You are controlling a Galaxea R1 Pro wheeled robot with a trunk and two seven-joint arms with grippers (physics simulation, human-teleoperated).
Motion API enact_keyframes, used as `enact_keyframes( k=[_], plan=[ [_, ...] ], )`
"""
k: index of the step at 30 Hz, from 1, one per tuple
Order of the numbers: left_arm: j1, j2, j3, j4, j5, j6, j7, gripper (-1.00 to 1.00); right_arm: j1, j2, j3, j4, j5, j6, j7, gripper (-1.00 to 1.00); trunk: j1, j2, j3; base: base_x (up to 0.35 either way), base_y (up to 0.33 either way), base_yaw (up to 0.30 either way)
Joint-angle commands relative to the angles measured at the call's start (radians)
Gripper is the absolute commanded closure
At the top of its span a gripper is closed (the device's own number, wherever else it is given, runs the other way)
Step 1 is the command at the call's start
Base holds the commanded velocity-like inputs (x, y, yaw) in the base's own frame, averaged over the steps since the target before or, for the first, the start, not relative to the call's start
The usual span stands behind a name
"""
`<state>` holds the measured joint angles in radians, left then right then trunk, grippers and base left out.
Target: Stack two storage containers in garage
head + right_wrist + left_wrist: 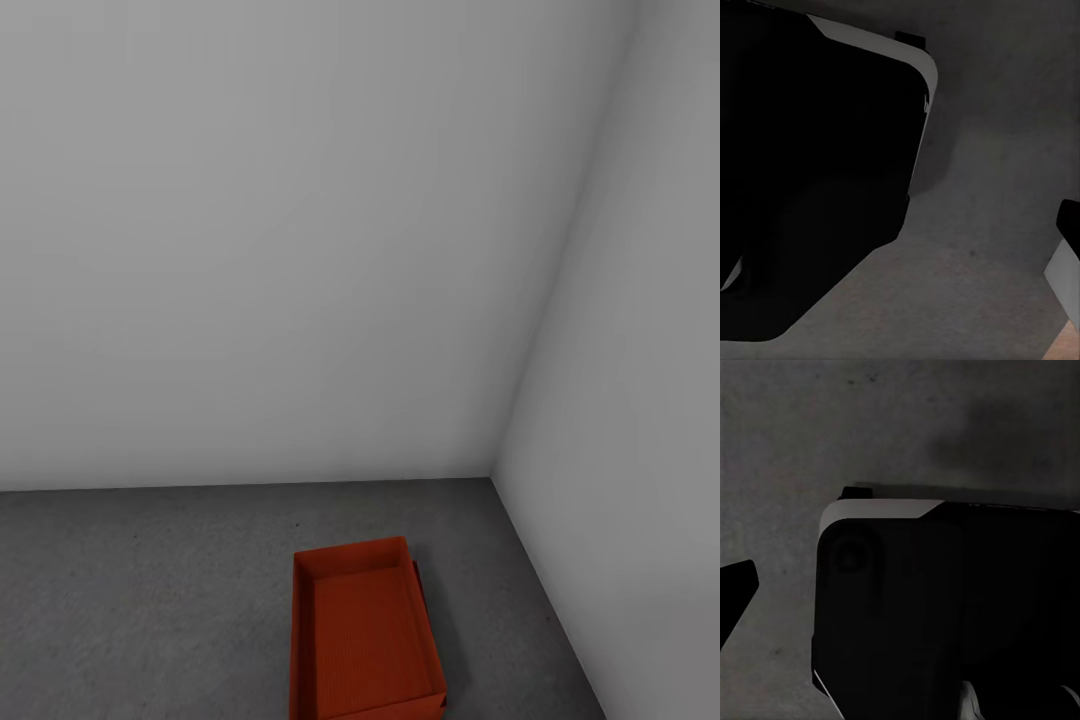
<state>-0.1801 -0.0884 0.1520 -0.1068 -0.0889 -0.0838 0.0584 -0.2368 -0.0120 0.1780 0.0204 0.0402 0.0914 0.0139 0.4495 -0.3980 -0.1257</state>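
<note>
orange bin (365, 635) on grey garage floor (150, 590) near wall corner, long axis running away from robot, about at centre so nearer neither arm. second bin maybe beneath, dark edge at right side. gripper states: cannot tell from dark wrist views.

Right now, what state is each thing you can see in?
Container: upright on the concrete floor, open-topped, empty; a dark edge at its right side, cannot tell whether that is the second container.
Robot base: standing on the floor.
</note>
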Motion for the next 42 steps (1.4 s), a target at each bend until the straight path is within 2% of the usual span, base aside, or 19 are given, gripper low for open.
enact_keyframes(
  k=[1, 42],
  plan=[
    [-0.001, -0.001, 0.008, 0.001, -0.009, -0.004, 0.003, -1.0, -0.001, 0.0, 0.004, 0.001, 0.004, 0.002, 0.001, -1.0, 0.001, -0.002, -0.002, 0.0, 0.0, 0.0],
    [-0.001, -0.001, 0.008, 0.001, -0.009, -0.004, 0.003, -1.0, -0.001, 0.0, 0.004, 0.001, 0.004, 0.002, 0.001, -1.0, 0.001, -0.002, -0.002, 0.0, 0.0, 0.0]
  ],
)
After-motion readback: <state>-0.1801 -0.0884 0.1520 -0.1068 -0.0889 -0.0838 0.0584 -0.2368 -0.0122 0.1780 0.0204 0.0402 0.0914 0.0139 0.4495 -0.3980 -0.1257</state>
